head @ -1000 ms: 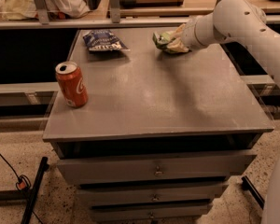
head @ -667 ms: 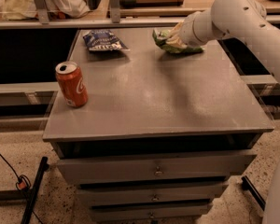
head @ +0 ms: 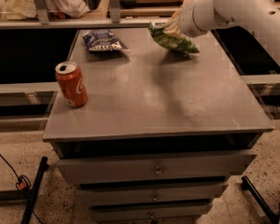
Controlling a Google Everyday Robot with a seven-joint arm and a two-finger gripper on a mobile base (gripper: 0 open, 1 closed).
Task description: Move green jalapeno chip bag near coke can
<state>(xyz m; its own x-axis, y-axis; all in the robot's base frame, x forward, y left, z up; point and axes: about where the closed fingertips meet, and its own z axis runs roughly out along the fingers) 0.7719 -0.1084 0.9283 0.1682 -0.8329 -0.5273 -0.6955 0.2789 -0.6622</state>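
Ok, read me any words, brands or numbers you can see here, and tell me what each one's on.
coke can: white script on the red side, too blurred to read.
dark blue chip bag: white lettering, too blurred to read.
green jalapeno chip bag, held by the gripper at the far right of the table: nothing readable.

Dim warm light (tabletop (head: pixel 144 104) sheen); green jalapeno chip bag (head: pixel 175 41) in the back-right end effector (head: pixel 175 25) casts shadow.
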